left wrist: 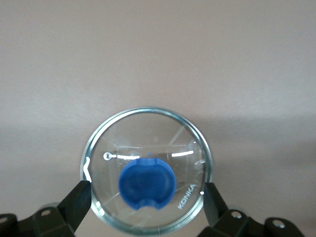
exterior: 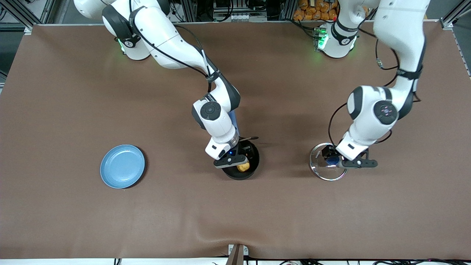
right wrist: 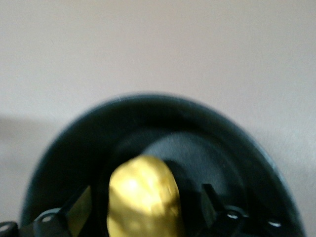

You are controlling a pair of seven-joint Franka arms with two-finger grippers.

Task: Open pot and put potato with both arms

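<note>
The black pot (exterior: pixel 254 158) stands uncovered mid-table, its blue handle (exterior: pixel 233 123) partly hidden under the right arm. The yellow potato (exterior: pixel 243 167) lies inside the pot (right wrist: pixel 237 148). My right gripper (exterior: pixel 239 162) hangs low over the pot and is open. In the right wrist view its fingers (right wrist: pixel 210 202) stand clear on either side of the potato (right wrist: pixel 143 195). The glass lid (exterior: pixel 321 171) with a blue knob (left wrist: pixel 147 182) lies flat on the table toward the left arm's end. My left gripper (exterior: pixel 333 160) is open just above it, its fingers (left wrist: pixel 79 202) well clear of the knob.
A round blue plate (exterior: pixel 122 166) lies on the brown table cover (exterior: pixel 184 206) toward the right arm's end, at about the pot's distance from the front camera. The lid's steel rim (left wrist: pixel 94 148) rests on the cloth.
</note>
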